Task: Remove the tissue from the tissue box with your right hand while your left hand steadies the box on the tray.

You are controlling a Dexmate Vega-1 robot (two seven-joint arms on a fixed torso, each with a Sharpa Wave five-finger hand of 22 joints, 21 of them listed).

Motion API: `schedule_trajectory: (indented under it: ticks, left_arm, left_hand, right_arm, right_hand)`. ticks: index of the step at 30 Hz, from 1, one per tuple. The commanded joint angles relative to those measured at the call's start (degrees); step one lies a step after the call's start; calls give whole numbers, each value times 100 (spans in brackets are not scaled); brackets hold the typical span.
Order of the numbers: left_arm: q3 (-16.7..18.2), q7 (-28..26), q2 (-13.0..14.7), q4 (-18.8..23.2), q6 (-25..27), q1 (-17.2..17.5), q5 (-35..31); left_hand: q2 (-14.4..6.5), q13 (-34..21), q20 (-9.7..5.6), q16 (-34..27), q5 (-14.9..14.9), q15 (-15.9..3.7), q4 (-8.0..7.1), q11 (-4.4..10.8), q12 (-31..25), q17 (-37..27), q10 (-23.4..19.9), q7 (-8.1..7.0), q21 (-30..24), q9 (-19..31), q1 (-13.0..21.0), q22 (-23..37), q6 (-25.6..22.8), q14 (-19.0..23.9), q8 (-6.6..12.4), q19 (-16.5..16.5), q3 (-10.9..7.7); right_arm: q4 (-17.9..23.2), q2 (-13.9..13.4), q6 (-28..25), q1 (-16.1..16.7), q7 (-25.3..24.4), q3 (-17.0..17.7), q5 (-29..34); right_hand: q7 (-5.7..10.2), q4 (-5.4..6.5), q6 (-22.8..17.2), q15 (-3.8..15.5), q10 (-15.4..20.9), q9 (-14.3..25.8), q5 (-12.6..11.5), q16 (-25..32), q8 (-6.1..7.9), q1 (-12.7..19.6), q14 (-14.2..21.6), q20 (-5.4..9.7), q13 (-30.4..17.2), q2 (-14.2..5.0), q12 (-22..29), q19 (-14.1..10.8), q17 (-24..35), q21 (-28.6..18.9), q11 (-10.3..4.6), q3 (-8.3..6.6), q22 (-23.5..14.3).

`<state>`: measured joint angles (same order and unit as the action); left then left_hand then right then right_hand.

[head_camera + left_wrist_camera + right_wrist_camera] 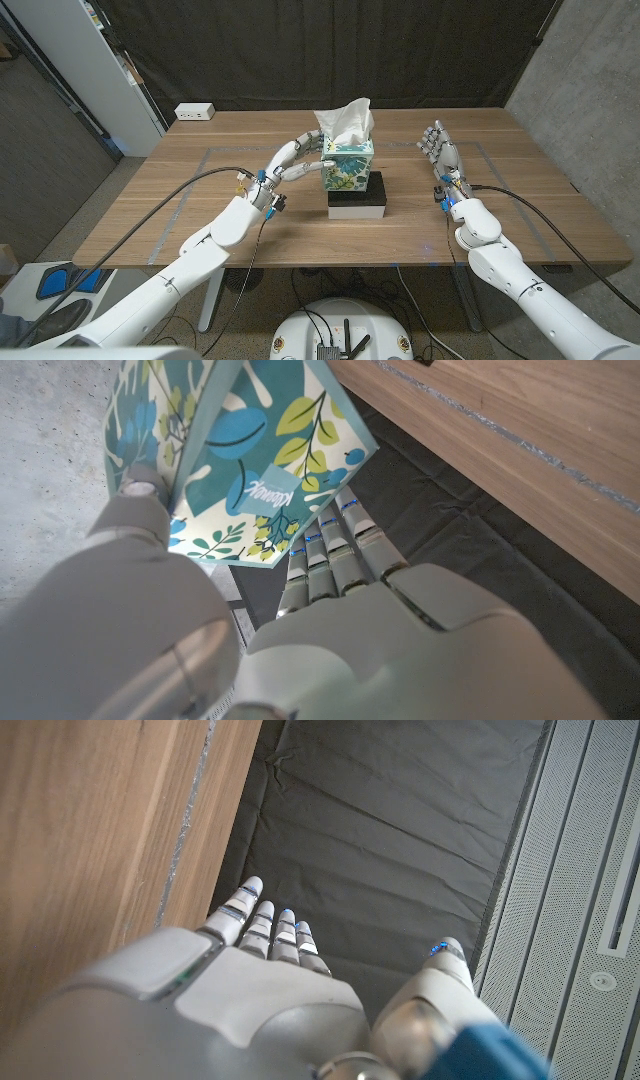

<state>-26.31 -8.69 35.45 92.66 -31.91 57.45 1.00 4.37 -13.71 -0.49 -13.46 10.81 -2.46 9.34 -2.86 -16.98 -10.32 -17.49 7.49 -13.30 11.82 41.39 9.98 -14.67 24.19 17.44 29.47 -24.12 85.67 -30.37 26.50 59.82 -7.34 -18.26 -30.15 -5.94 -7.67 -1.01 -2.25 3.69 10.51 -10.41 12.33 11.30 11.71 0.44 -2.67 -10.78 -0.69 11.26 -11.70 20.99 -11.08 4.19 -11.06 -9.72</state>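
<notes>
The left robot hand (297, 158) grips the tissue box (348, 164) above the tray (359, 197); the right robot hand (441, 150), fingers straight and empty, waits well apart.

Tissue box (245, 455) cut off; left fingers (330, 545) partly hidden.

The head camera looked down from above and behind both arms across the wooden desk (300, 215), taking in the whole top and the dark curtain (330, 50) at its far side. The left wrist camera sat very close behind the left hand (400, 645), facing along its fingers (335, 550) at the tissue box (250, 450), with the desk turned overhead. The right wrist camera looked along the back of the right hand (230, 1000) toward the curtain and the desk's edge. Both the head and left wrist views shared the box and desk.
</notes>
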Motion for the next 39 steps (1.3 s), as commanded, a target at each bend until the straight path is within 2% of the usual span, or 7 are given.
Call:
schedule_trajectory:
  ticks: [1,7,21,24,29,32,39]
  left_arm:
    - [308,64,213,704,320,193,170]
    - [354,37,193,726,257,200,160]
    - [382,82,189,767,396,245,302]
    - [369,112,198,758,404,249,327]
    - [368,56,169,781,495,270,304]
    - [372,58,180,790,471,265,288]
    - [366,35,135,727,392,260,311]
  left_hand:
    - [-105,-30,-5,-15,39,3,-10,3,-57,-20,-52,83,-4,27,56,33,-80,44,6,63,3]
    - [-106,-32,4,-12,38,5,-16,4,-53,-20,-52,84,-1,29,46,34,-86,57,0,70,17]
    - [-120,-37,5,8,36,2,-30,-3,-41,-23,-55,84,17,35,24,36,-116,66,-14,70,49]
    - [-123,-38,4,11,36,4,-30,11,-43,-23,-67,80,20,36,23,36,-117,66,-17,69,53]
    - [-132,-40,4,16,37,0,-30,4,-38,-23,-63,79,23,37,26,37,-112,70,-26,72,56]
    - [-136,-41,6,19,37,-2,-30,6,-40,-23,-73,80,26,37,26,37,-118,73,-29,71,60]
    - [-152,-43,2,27,36,7,-38,-2,-33,-25,-71,82,33,39,17,37,-129,72,-37,72,71]
  right_arm:
    - [11,-11,-83,-59,29,-36,17]
    - [79,-85,-157,-65,40,-33,43]
    - [102,-2,-179,-92,-92,-44,72]
    - [231,-111,-247,17,-26,-37,30]
    - [274,-121,-193,104,-10,-11,-8]
    - [470,-166,-255,256,-236,19,138]
    - [729,-304,-287,474,-262,64,191]
  right_hand:
    - [8,-24,-14,-50,-19,13,0,55,-10,17,9,-11,-24,-13,5,37,9,-8,15,-1,-33]
    - [10,-23,-33,-55,-14,13,-1,62,-3,16,25,1,-24,-15,7,21,7,-15,7,-1,-33]
    - [6,-24,-45,-11,81,13,-1,87,0,16,87,13,-24,-23,41,-34,3,-35,-11,-3,-33]
    - [-15,-24,-65,-2,129,13,-1,112,7,17,153,34,-26,-25,55,-87,1,-53,-18,-4,-33]
    - [-20,-25,-102,8,171,12,-2,119,19,18,174,61,-28,-28,67,-73,-1,-44,-8,-6,-33]
    - [-46,-26,-100,27,185,12,-2,126,15,20,196,141,-29,-32,66,-155,-3,-72,4,-7,-34]
    - [-104,-24,-244,-14,259,16,-3,154,64,21,274,130,-36,-46,85,-192,-4,-76,72,-12,-36]
